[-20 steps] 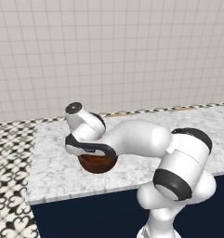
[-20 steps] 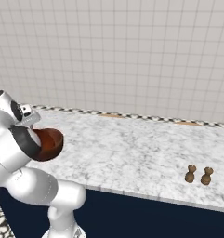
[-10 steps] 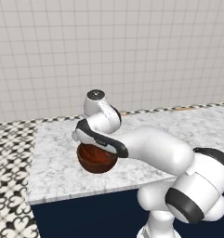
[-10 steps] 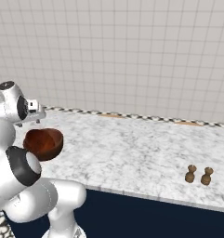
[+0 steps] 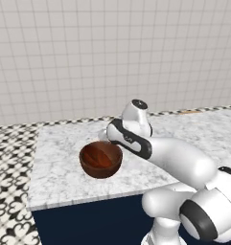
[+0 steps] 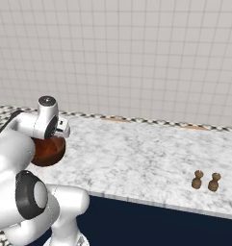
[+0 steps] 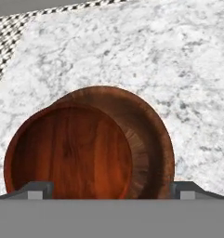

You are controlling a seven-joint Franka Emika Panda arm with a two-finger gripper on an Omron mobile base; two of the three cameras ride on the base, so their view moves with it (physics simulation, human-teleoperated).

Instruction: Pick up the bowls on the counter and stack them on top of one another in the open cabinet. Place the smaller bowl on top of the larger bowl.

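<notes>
gripper [image 7: 111, 188]: jaws spread wide, gripping nothing, right over the bowls | small bowl [image 7: 69, 151]: sits inside big bowl [image 7: 153, 135], off-centre | big bowl: on counter [image 5: 64, 158], near its left end

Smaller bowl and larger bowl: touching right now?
Touching. Hand view shows the smaller bowl sitting inside the larger bowl, its rim against the inner wall.

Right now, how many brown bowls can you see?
2. The smaller bowl sits inside the larger bowl, which rests on the counter near its left end, just below the open gripper. None seem hidden.
</notes>
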